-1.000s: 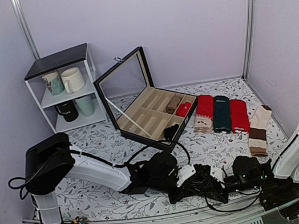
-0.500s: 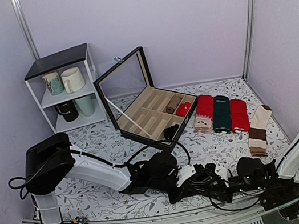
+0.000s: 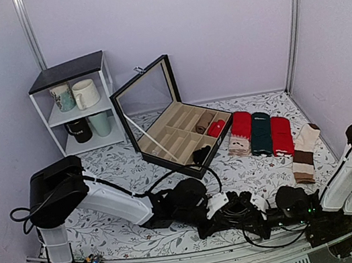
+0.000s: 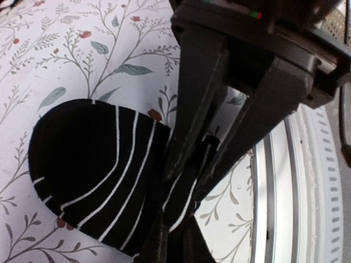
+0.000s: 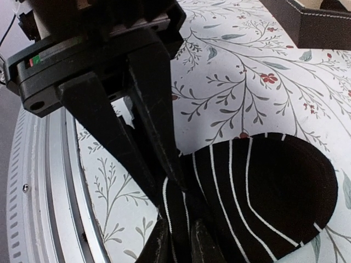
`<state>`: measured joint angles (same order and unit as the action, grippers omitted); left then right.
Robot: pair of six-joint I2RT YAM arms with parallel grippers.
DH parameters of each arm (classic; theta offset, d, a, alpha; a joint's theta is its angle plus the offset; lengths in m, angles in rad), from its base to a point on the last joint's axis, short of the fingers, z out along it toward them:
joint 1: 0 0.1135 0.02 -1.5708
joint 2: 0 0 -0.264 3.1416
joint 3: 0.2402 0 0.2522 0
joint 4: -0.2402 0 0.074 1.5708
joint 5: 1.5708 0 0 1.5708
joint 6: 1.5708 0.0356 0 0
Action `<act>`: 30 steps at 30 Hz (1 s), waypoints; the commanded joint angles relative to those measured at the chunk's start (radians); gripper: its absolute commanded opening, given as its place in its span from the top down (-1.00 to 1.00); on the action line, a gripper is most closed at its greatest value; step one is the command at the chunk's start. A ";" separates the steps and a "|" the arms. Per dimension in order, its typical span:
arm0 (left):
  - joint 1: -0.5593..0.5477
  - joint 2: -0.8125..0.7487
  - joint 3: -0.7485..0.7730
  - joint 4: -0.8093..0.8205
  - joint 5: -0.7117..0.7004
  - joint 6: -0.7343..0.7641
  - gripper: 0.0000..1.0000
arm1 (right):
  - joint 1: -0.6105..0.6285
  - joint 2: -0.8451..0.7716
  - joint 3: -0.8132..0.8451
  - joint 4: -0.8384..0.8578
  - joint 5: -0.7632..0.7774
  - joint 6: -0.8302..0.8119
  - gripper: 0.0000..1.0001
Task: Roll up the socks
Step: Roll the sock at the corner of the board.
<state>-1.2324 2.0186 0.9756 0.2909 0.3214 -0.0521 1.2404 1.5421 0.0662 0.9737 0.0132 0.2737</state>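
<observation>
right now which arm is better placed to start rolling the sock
Probably right. Left gripper and right gripper both pinch the sock, but the left arm is stretched far across; the right arm is bent.

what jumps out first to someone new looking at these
A black striped sock at the near edge of the table, pinched from opposite sides by the left pincer and right pincer, both shut on it. Behind, mid-table, an open black box holds three rolled socks, with a row of red and green socks to its right.
</observation>
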 commanded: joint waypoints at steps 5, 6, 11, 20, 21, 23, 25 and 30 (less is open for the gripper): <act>0.005 -0.013 -0.078 -0.201 -0.260 0.087 0.74 | -0.003 0.143 -0.052 0.004 -0.039 0.216 0.77; 0.004 -0.028 -0.071 -0.182 -0.271 0.100 0.71 | -0.004 0.157 -0.057 0.020 -0.039 0.237 0.77; -0.006 -0.143 -0.105 -0.023 -0.260 0.191 0.43 | -0.003 0.233 -0.066 0.077 -0.081 0.319 0.78; -0.052 -0.327 -0.401 0.327 -0.254 0.349 0.30 | -0.004 0.275 -0.079 0.092 -0.211 0.498 0.79; -0.056 -0.329 -0.411 0.351 -0.251 0.358 0.29 | -0.003 0.277 -0.083 0.091 -0.219 0.524 0.79; -0.060 -0.324 -0.412 0.385 -0.234 0.380 0.27 | -0.002 0.287 -0.089 0.090 -0.231 0.546 0.79; -0.064 -0.310 -0.399 0.413 -0.206 0.401 0.27 | -0.002 0.295 -0.091 0.089 -0.237 0.556 0.79; -0.092 -0.248 -0.360 0.450 -0.142 0.455 0.25 | -0.003 0.282 -0.078 0.066 -0.227 0.559 0.79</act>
<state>-1.2896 1.7164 0.5804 0.6533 0.1184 0.3344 1.2289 1.7767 0.0380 1.3045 -0.1432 0.7586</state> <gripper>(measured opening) 0.370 0.109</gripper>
